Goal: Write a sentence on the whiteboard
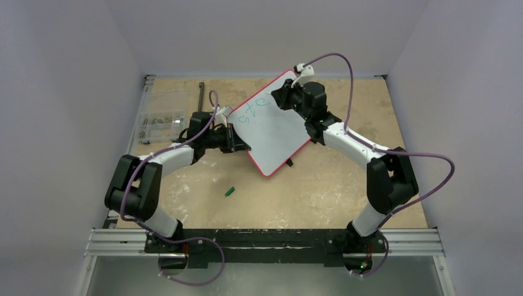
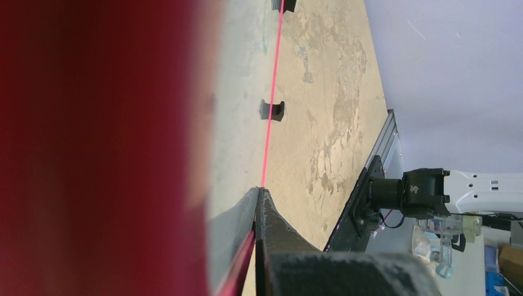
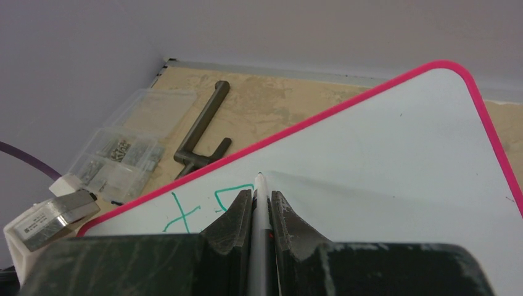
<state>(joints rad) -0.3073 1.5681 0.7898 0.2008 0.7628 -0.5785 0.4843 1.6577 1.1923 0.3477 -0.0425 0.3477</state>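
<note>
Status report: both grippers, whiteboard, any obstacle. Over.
Left gripper shut on whiteboard edge. Right gripper shut on marker, tip at board. Few green letters written. Green piece lies apart.

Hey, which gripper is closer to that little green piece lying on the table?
Left. The left gripper clamps the whiteboard at its left edge, beyond the green piece. The right gripper holds a marker over the board's far corner, farther away.
</note>
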